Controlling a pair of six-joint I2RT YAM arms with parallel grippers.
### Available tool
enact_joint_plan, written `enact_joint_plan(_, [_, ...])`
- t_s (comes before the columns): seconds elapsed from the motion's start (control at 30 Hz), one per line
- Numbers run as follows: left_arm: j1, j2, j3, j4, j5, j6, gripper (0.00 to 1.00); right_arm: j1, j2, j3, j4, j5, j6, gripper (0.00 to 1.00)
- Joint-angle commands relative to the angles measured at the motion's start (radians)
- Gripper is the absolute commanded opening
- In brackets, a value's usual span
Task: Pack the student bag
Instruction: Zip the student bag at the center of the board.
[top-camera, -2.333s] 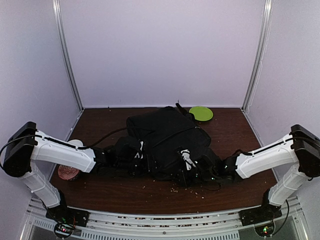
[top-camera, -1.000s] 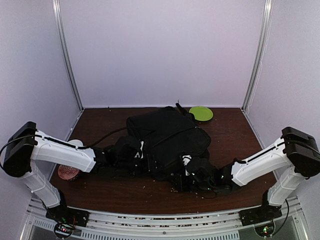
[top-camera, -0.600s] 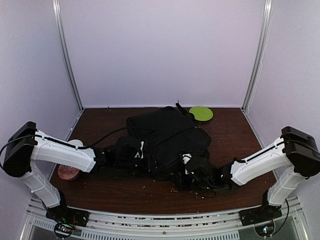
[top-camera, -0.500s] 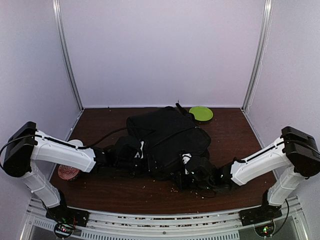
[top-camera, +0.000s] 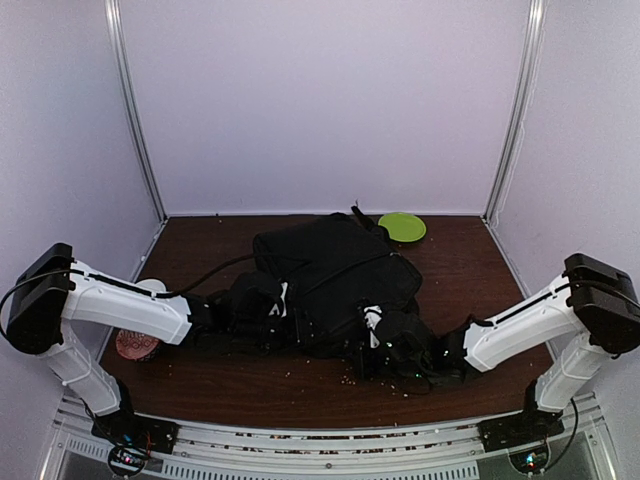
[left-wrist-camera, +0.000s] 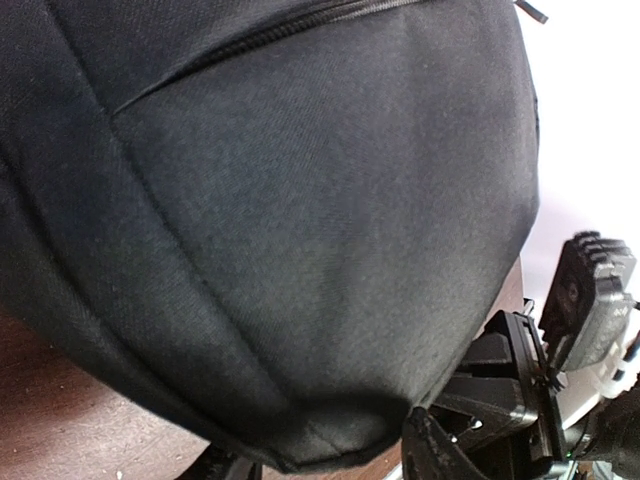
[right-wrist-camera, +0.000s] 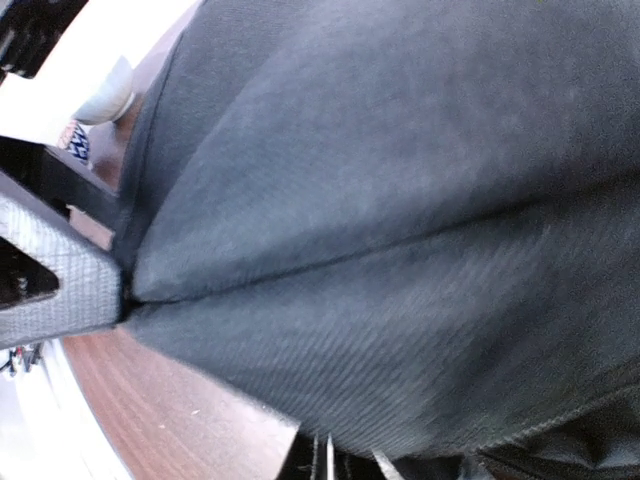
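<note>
The student bag, a big black fabric backpack, lies flat mid-table and fills both wrist views. My left gripper is at the bag's near left edge. In the left wrist view a bulging fold of the bag sits between its two dark fingers, and the left gripper is open around that fold. My right gripper is low at the bag's near right edge. In the right wrist view the bag's hem runs down into the right gripper, which is shut on it.
A green disc lies at the back right beside the bag. A white cup and a red patterned round item sit under my left arm. Crumbs dot the brown table near the front. Walls enclose the table on three sides.
My right gripper slid left along the bag's near edge and closed on the fabric. The left arm and the bag have hardly moved.
</note>
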Motion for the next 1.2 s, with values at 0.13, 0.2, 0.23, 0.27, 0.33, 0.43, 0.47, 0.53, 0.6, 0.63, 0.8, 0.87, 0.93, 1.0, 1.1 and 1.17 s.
enact_joint_plan(0.13, [0.005,0.02,0.038,0.023,0.011,0.021,0.49,-0.002,-0.072,-0.062,0.077,-0.019,-0.035,0.0])
enact_joint_plan(0.2, [0.004,0.024,0.044,0.019,0.008,0.023,0.49,-0.003,-0.083,-0.077,0.08,-0.018,-0.034,0.0])
enact_joint_plan(0.23, [0.005,0.025,0.045,0.016,0.008,0.022,0.49,-0.003,-0.087,-0.082,0.078,-0.017,-0.032,0.0])
enact_joint_plan(0.27, [0.005,0.026,0.047,0.015,0.007,0.023,0.49,-0.003,-0.094,-0.091,0.077,-0.015,-0.031,0.0])
enact_joint_plan(0.33, [0.005,0.028,0.05,0.013,0.004,0.024,0.48,-0.003,-0.111,-0.108,0.079,-0.014,-0.028,0.0])
enact_joint_plan(0.43, [0.005,0.033,0.055,0.011,-0.002,0.024,0.47,-0.002,-0.123,-0.126,0.077,-0.013,-0.028,0.0])
enact_joint_plan(0.47, [0.006,0.037,0.058,0.012,-0.005,0.024,0.47,-0.002,-0.125,-0.131,0.078,-0.015,-0.027,0.0])
enact_joint_plan(0.53, [0.006,0.047,0.068,0.009,-0.004,0.026,0.46,-0.003,-0.126,-0.136,0.081,-0.017,-0.029,0.0])
enact_joint_plan(0.6, [0.005,0.057,0.077,0.005,-0.002,0.028,0.44,-0.003,-0.12,-0.133,0.084,-0.017,-0.03,0.0])
enact_joint_plan(0.63, [0.006,0.062,0.082,0.005,0.0,0.031,0.43,-0.003,-0.118,-0.131,0.088,-0.016,-0.029,0.0])
enact_joint_plan(0.8, [0.006,0.077,0.086,0.016,0.012,0.031,0.35,-0.003,-0.104,-0.124,0.131,-0.003,-0.021,0.0])
enact_joint_plan(0.87, [0.006,0.08,0.082,0.022,0.015,0.029,0.33,-0.003,-0.093,-0.112,0.136,-0.003,-0.02,0.0])
enact_joint_plan(0.93, [0.005,0.08,0.079,0.028,0.018,0.028,0.31,-0.004,-0.076,-0.095,0.13,-0.004,-0.021,0.0])
enact_joint_plan(1.0, [0.005,0.08,0.077,0.032,0.021,0.027,0.29,-0.004,-0.06,-0.074,0.122,-0.004,-0.021,0.04])
enact_joint_plan(1.1, [0.006,0.08,0.076,0.036,0.024,0.026,0.29,-0.007,-0.044,-0.059,0.117,-0.001,-0.02,0.09])
enact_joint_plan(1.17, [0.006,0.08,0.074,0.038,0.025,0.025,0.28,-0.009,-0.037,-0.055,0.115,0.0,-0.016,0.12])
